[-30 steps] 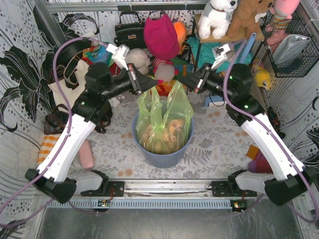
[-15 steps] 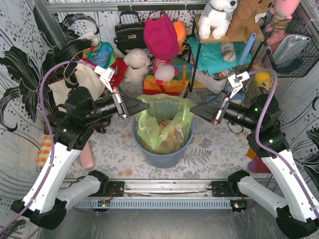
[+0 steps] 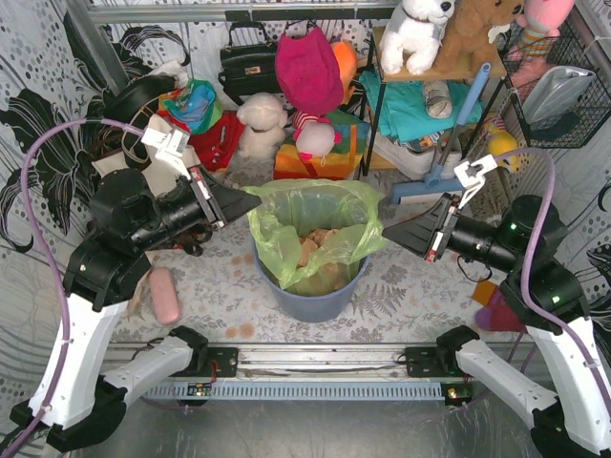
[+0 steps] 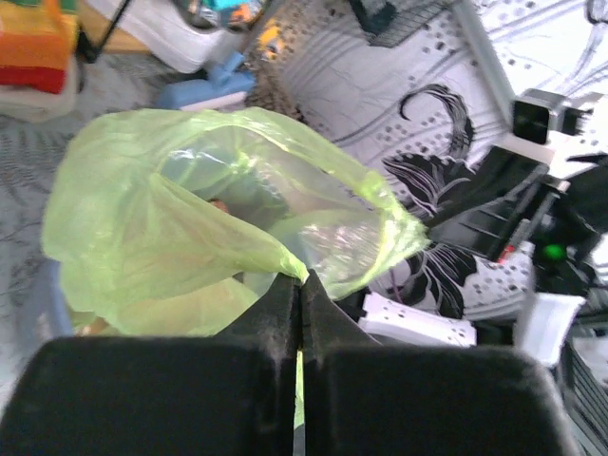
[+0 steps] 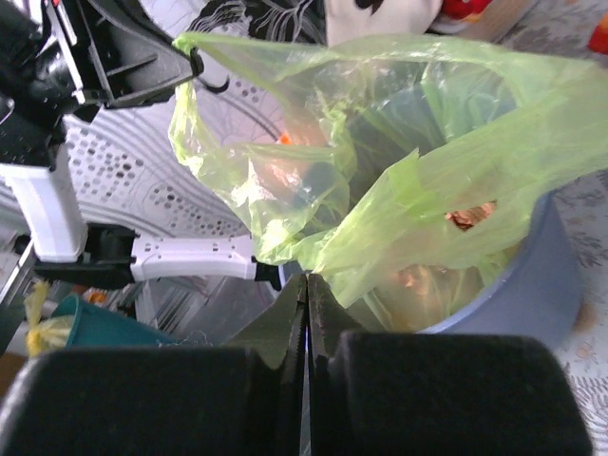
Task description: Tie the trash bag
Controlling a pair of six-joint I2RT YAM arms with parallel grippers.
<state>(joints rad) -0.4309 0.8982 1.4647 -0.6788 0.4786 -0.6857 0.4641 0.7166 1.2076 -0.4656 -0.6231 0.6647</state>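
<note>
The light-green trash bag sits in the blue-grey bin at the middle, crumpled brown paper showing inside. Its mouth is stretched wide open. My left gripper is shut on the bag's left rim, and in the left wrist view green film is pinched between the closed fingers. My right gripper is shut on the bag's right rim; the right wrist view shows the film held at the fingertips. Both grippers hold at about rim height, on opposite sides of the bin.
Soft toys, a red bag, a black handbag and a shelf crowd the back. A cream tote lies at the left, a pink object on the floor beside it. A wire basket hangs at the right.
Both grippers have moved apart above the bin, pulling the bag's two sides outward. The bag's mouth went from bunched upright to spread wide.
</note>
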